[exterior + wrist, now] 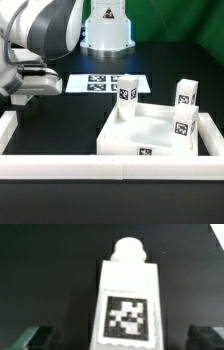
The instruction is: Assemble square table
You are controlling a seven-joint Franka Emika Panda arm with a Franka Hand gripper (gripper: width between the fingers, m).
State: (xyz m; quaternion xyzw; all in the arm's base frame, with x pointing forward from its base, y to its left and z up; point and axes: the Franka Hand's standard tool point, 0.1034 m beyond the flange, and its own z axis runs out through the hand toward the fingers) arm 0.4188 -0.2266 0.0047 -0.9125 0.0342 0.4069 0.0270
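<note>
Table leg (127,300) lying loose on black table (40,274), centred between wide-open fingertips (38,336) of gripper (125,338); long axis running straight away from jaws, nothing held.

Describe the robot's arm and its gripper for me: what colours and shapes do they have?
In the exterior view the arm is bulky and rounded, with a glossy white shell and dark grey bands at its joints. Its gripper is a boxy white-and-black block. In the wrist view, the fingertips look dark and squarish.

Tabletop (150,135) at exterior view's right, three legs (127,97) upright in it; marker board (105,83) behind.
</note>
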